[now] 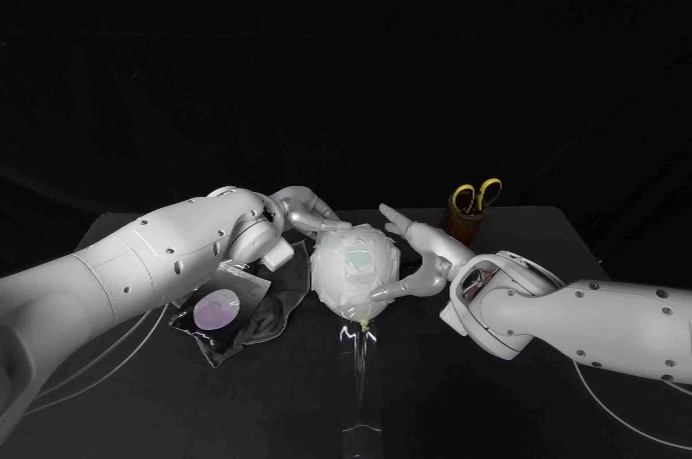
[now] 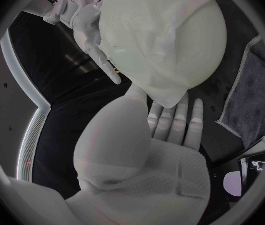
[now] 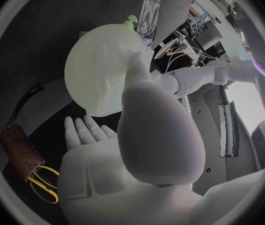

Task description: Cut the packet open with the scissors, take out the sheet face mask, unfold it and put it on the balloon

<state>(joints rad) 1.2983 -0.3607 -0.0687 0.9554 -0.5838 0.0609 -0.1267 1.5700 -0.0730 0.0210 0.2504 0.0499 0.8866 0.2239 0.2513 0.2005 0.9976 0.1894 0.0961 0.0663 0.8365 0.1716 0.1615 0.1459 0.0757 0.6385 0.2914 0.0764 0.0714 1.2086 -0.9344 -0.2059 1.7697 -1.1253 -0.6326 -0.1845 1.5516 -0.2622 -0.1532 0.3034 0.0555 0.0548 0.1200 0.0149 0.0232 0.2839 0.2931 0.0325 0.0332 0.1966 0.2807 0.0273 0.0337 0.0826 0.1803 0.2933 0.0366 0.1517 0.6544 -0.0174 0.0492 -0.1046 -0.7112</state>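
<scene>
The pale balloon (image 1: 353,269) stands on a clear stand (image 1: 356,379) mid-table, with the white sheet mask (image 1: 346,254) draped over it. My left hand (image 1: 300,214) lies against its far left side and my right hand (image 1: 426,241) against its right side, both with fingers spread and gripping nothing. In the left wrist view the left hand (image 2: 164,130) sits flat beside the masked balloon (image 2: 164,40), thumb up near the mask's edge. Seen from the right wrist, the right hand (image 3: 107,150) has its thumb touching the balloon (image 3: 104,70). The cut packet (image 1: 216,309) lies to the left.
The packet rests on a dark cloth (image 1: 260,324) left of the stand. Yellow-handled scissors (image 1: 476,197) stand in a brown holder (image 1: 464,224) at the back right, behind my right hand.
</scene>
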